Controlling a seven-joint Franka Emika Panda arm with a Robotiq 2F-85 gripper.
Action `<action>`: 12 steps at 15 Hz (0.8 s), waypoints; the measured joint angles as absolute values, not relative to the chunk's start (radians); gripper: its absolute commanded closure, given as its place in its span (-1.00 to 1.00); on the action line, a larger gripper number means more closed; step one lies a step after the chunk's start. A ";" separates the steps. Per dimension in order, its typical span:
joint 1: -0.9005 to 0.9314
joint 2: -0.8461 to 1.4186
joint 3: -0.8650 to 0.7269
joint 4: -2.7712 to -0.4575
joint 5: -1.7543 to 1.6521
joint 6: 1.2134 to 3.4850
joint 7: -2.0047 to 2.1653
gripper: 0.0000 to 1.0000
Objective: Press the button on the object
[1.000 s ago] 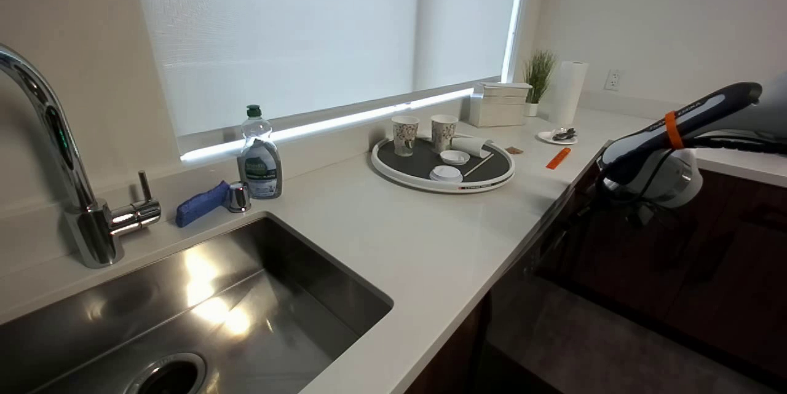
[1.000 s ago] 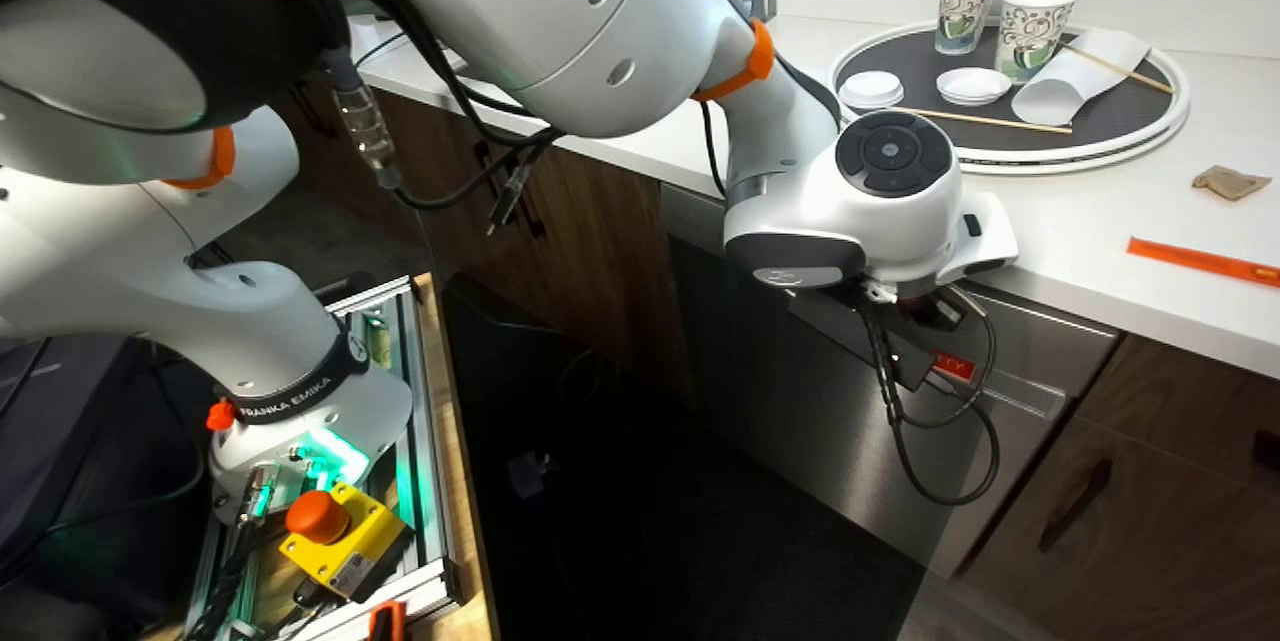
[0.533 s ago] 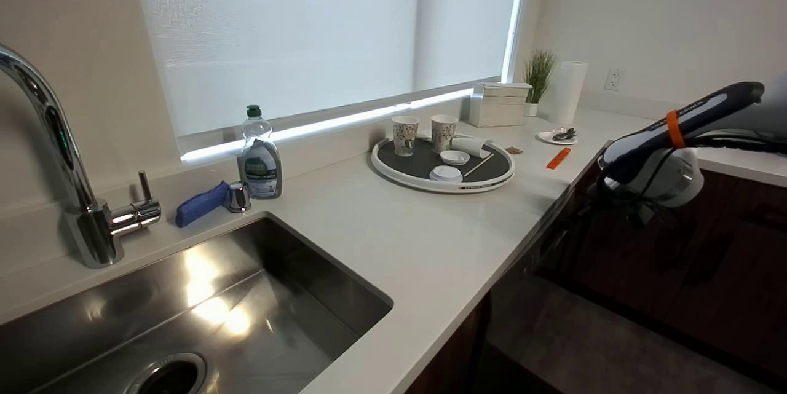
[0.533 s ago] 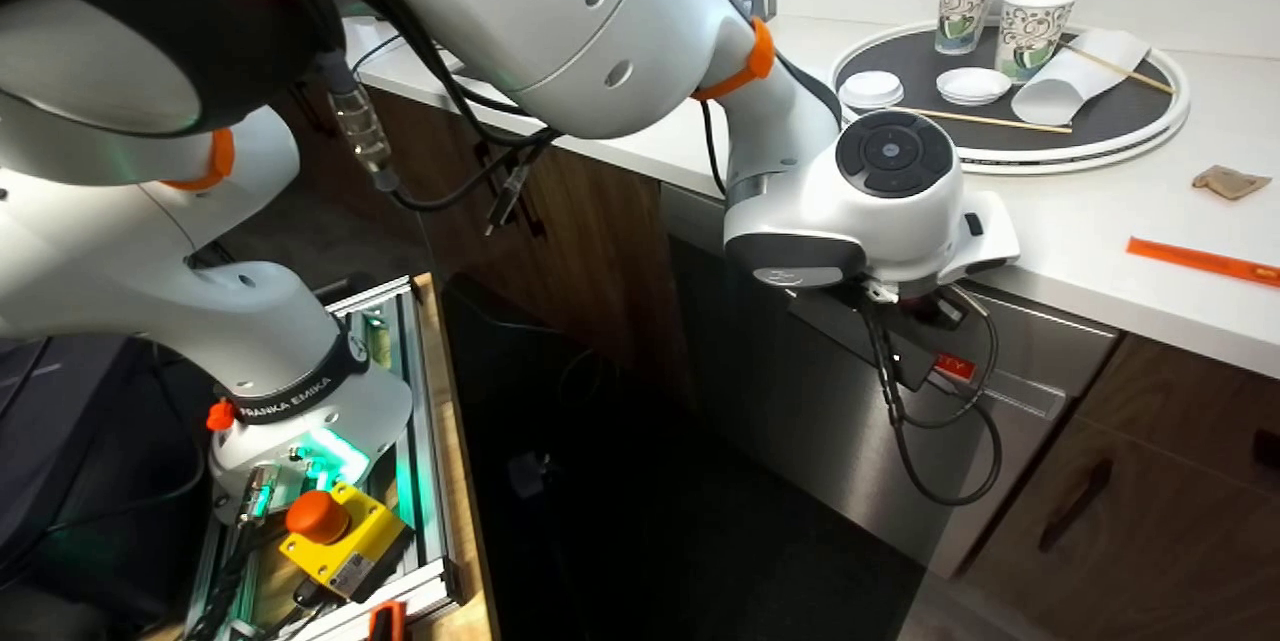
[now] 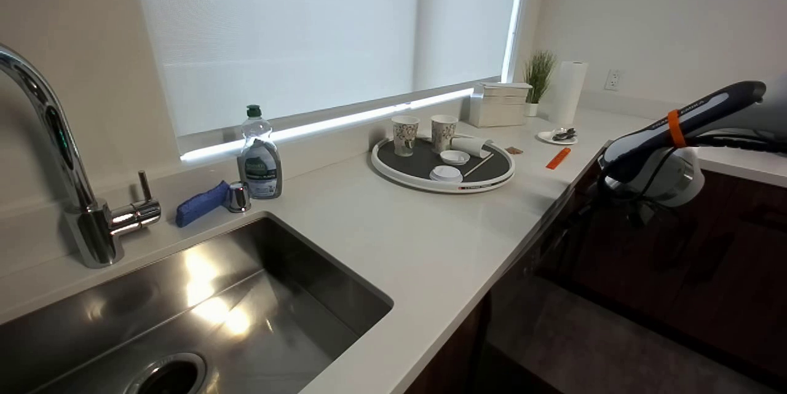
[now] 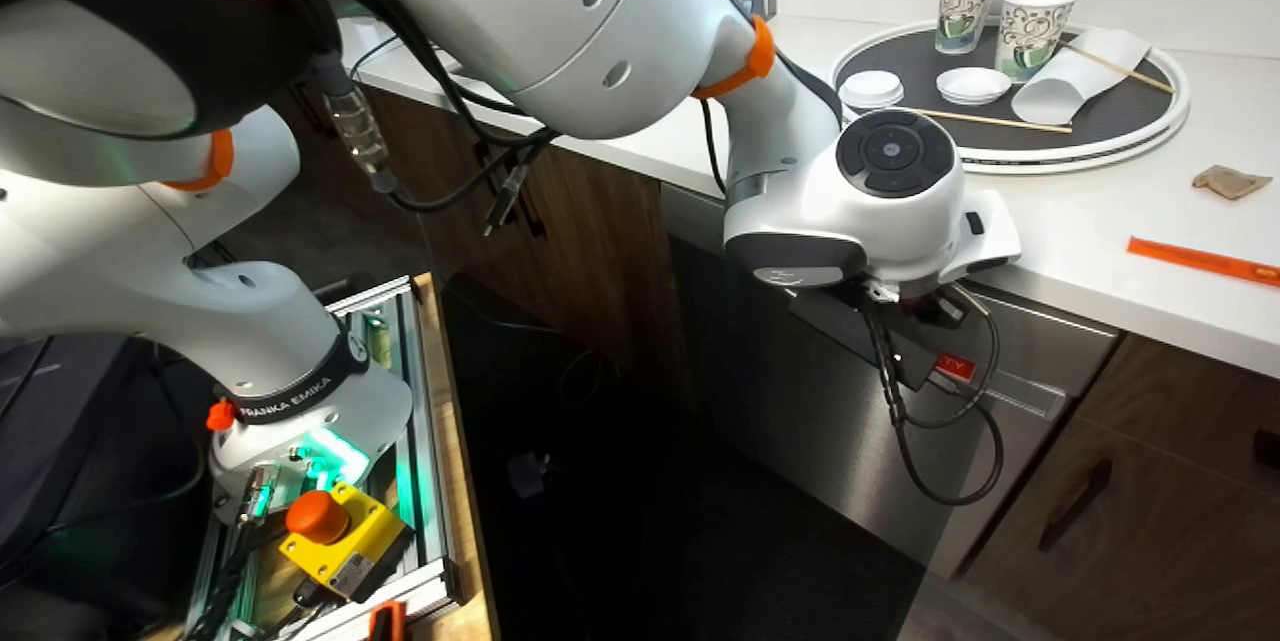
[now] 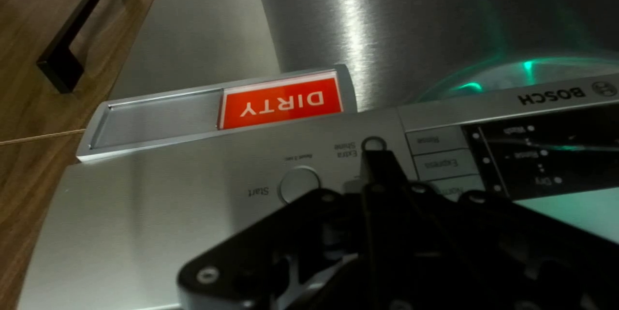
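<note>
The dishwasher (image 6: 810, 441) has a steel front below the counter. In the wrist view its control panel (image 7: 159, 208) shows upside-down lettering. It bears a round Start button (image 7: 300, 184), a small Extra Shine button (image 7: 374, 143) and the Rinse, Express and Normal keys (image 7: 446, 162). My gripper (image 7: 379, 157) is shut and empty, its dark tips together. The tips cover the lower edge of the Extra Shine button; whether they touch it I cannot tell. The Start button lies just left of them. In an exterior view the arm's white hand (image 6: 880, 211) hides the fingers.
A red DIRTY sign (image 7: 281, 102) sits at the panel's edge. A dark cabinet handle (image 7: 80, 29) juts out beside the dishwasher. The counter (image 6: 1080, 251) overhangs, bearing a round tray (image 6: 1010, 161) with cups and lids and an orange strip (image 6: 1205, 261). A cable loop (image 6: 990, 461) hangs below the wrist.
The upper arm has shifted very slightly to the left in an exterior view. The hand stays almost in place, and the objects on the counter have not moved.
</note>
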State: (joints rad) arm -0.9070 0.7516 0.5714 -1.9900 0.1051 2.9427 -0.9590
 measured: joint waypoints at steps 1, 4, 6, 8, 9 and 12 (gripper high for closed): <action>-0.907 0.752 0.571 -1.990 0.105 2.943 -0.959 1.00; -0.906 0.752 0.571 -1.990 0.106 2.944 -0.958 1.00; -0.905 0.752 0.570 -1.990 0.106 2.944 -0.957 1.00; -0.903 0.752 0.569 -1.989 0.106 2.944 -0.954 1.00; -0.902 0.751 0.568 -1.989 0.106 2.944 -0.952 1.00; -0.897 0.750 0.564 -1.987 0.106 2.944 -0.945 1.00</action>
State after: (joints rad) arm -0.8972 0.7503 0.5643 -1.9873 0.1063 2.9437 -0.9445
